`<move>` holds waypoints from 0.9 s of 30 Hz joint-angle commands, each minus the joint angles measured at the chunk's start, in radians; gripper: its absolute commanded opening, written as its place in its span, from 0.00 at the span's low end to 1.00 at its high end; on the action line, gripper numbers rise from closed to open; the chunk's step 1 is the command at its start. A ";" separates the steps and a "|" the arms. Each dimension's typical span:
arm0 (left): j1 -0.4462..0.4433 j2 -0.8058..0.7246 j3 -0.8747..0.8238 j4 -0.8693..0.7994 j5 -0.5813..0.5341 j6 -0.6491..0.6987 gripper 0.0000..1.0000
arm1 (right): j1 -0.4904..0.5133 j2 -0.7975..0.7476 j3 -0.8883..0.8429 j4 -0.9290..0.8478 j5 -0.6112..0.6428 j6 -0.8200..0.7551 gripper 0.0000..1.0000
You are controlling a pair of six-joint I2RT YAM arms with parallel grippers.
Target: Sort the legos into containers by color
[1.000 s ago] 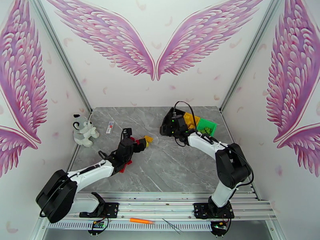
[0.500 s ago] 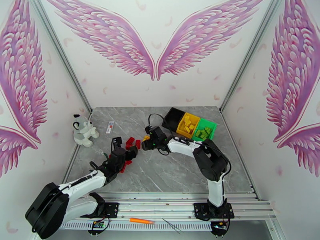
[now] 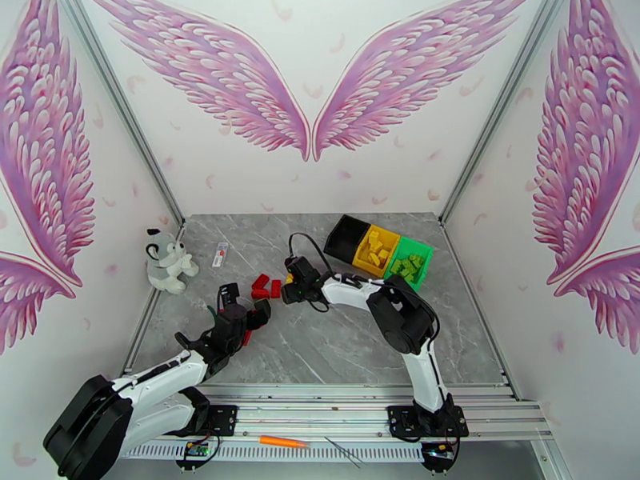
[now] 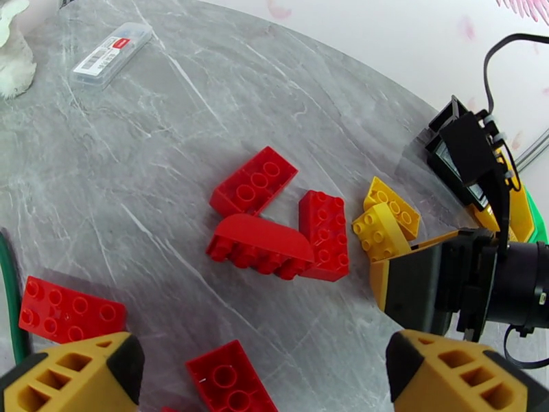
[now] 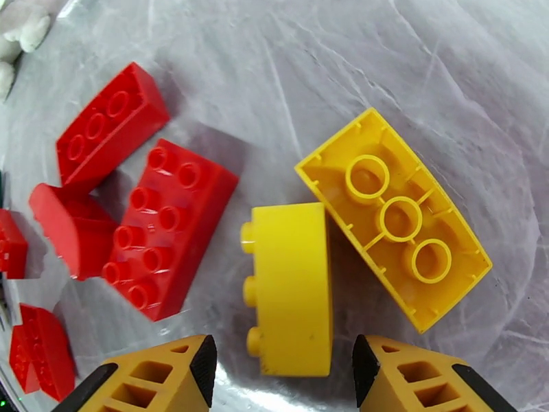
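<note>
1. My right claw (image 5: 281,358) stood apart with one jaw on each side of a yellow brick (image 5: 291,290) that lay on its side. A sliver of table (image 5: 412,77) showed on both flanks, so it was straddling the brick and not pinching it.
2. I judged this brick the easier pick, because its studded top and underside were turned towards the jaws. An upturned yellow brick (image 5: 394,245) touched it at 2 o'clock and lay skewed.
3. The red bricks (image 5: 168,228) clustered at 9 o'clock of the target, near it but apart from it, which left room for the jaw on that side.
4. My left claw (image 4: 264,365) hung spread wide and held nothing, low over the red bricks. I reckoned it was waiting clear of the right arm's reach.
5. The black bin (image 3: 344,234), yellow bin (image 3: 394,236) and green bin (image 3: 424,251) sat in a row at 1 o'clock on the table. The yellow and green bins already held bricks of their own colours, and I could make out none in the black bin. The yellow brick looked bound for the yellow bin.
</note>
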 commanded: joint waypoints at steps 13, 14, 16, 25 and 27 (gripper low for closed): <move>0.003 0.112 0.074 0.048 0.061 0.018 0.99 | 0.004 0.028 0.093 -0.031 0.039 -0.002 0.34; 0.000 0.129 0.085 0.057 0.070 0.022 0.99 | 0.004 0.008 0.072 -0.018 0.034 0.001 0.33; -0.003 0.158 0.113 0.069 0.084 0.027 0.99 | -0.004 -0.034 0.034 0.005 0.021 0.008 0.31; -0.081 0.321 0.299 0.087 0.107 0.070 0.99 | -0.091 -0.246 -0.181 0.090 -0.009 0.052 0.27; -0.104 0.376 0.359 0.092 0.116 0.086 0.99 | -0.124 -0.291 -0.231 0.104 -0.005 0.062 0.27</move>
